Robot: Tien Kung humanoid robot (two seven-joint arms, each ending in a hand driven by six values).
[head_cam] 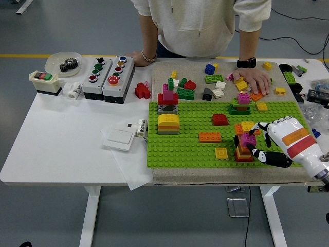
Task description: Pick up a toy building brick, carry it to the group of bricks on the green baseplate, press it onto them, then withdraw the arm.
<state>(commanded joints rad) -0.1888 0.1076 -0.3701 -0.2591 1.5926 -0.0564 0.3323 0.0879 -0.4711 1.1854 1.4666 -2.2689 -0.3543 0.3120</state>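
The green baseplate [190,146] lies on a beige cloth at the right of the table. Near its front right corner a pink brick [248,139] tops a small orange and red stack [243,154]. My right hand [252,141] reaches in from the right. Its index fingertip rests at the pink brick's upper right and its thumb lies against the stack just below, and the hand is partly open. Other brick groups stand on the plate: a red and pink tower [168,99], a yellow stack [168,123], a red brick [220,119] and an orange plate [209,137]. My left arm is out of view.
A person stands at the far side, one hand [255,80] flat on loose bricks on the cloth [216,69], the other [138,55] on the table edge. Button boxes [108,74], a bowl with a gear [64,64] and a white switch [120,138] sit at the left.
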